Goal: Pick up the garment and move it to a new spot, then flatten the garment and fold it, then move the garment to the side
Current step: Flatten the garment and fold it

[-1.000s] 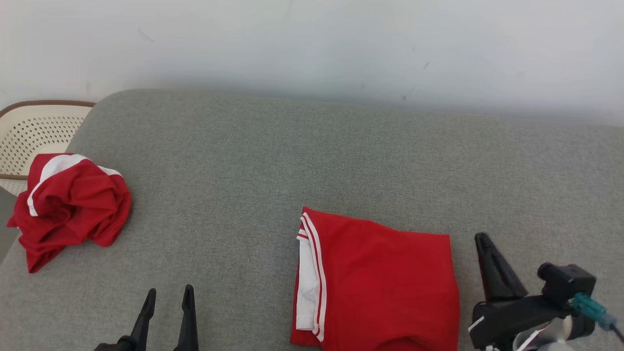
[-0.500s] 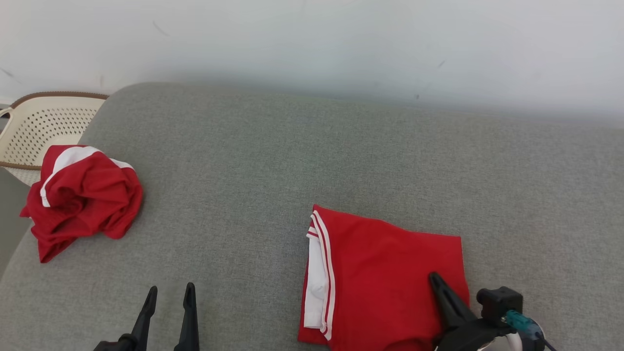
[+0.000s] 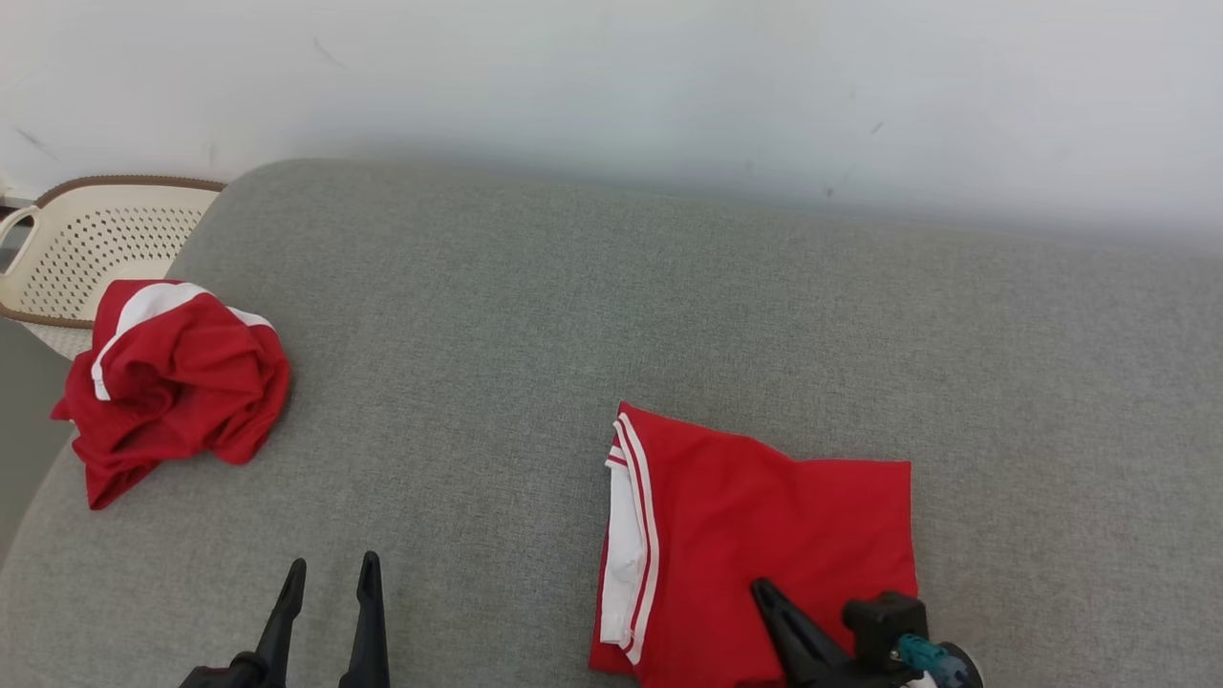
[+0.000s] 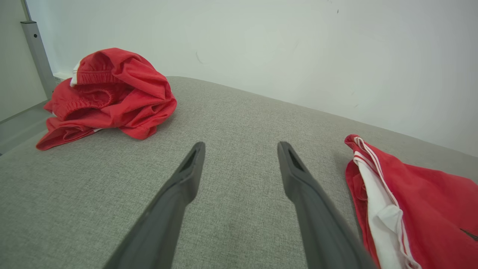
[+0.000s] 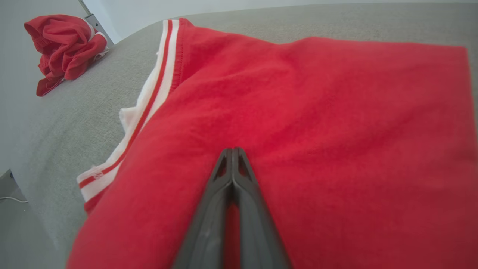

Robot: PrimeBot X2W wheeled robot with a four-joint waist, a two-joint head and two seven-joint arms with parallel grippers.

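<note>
From the head: finds the folded garment (image 3: pixel 764 535), red, flat on the grey cushion (image 3: pixel 573 315), close to its front edge and right of middle, white-striped hem turned left. Puts the right claw (image 3: pixel 760 585) over the near part of that cloth, tips pressed together. A second ago had it off the right edge of the cloth, above bare cushion, not quite shut. Has itself shifted a little as a whole, so no real move of the cloth to report. Leaves the left claw (image 3: pixel 330 566) at the front edge, spread and holding nothing, same as before. Also takes in a crumpled garment (image 3: pixel 177 382), red and white, at the left edge, beside a perforated basket (image 3: pixel 67 248).

From the left wrist: left claw (image 4: pixel 239 144) spread wide over bare cushion (image 4: pixel 231 112), touching nothing. Crumpled garment (image 4: pixel 108 93) ahead on one side, folded garment (image 4: pixel 422 201) on the other, both apart from the fingers.

From the right wrist: right claw (image 5: pixel 232 150) closed tip to tip, low over the middle of the folded garment (image 5: pixel 336 112). No cloth visibly caught between the tips; contact with the fabric hard to judge. Crumpled garment (image 5: pixel 63 45) well off toward the far edge.

Reads as folding done and the last step begun. Probably a closed-claw press or push to slide the cloth aside, rather than a pinch and lift.
</note>
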